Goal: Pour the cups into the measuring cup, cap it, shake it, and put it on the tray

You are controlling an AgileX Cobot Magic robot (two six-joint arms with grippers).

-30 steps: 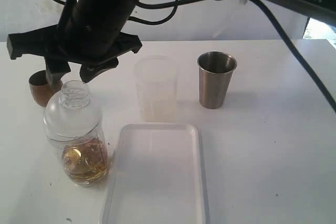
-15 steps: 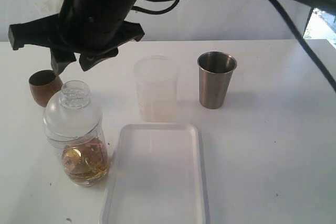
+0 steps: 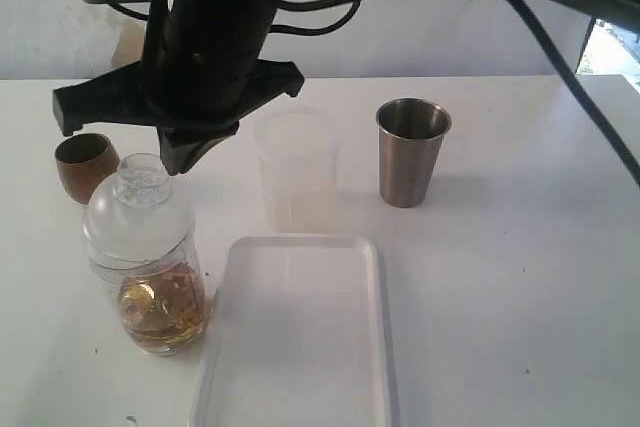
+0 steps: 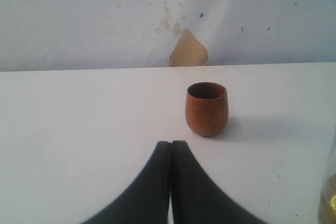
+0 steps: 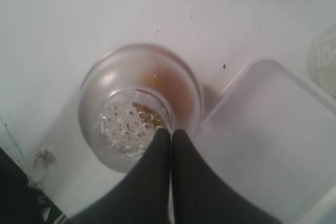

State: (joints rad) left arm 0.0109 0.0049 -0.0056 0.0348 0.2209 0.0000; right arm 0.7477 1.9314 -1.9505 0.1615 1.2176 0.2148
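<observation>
Seemingly the right gripper [image 3: 186, 155] is getting ready to seat the cap [image 3: 138, 215]. Its fingers are pinching together on nothing, tips just above the strainer holes, so a centred, straight-down push is looking wise. Beneath them the measuring cup [image 3: 152, 282] is holding amber liquid, standing beside the tray [image 3: 300, 347], not on it. The left gripper [image 4: 170, 143] is likewise closing empty, with the wooden cup [image 4: 206, 108] ahead, contents unseen.

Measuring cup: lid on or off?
On. A clear domed lid with strainer holes sits atop the upright measuring cup, over amber liquid.
</observation>
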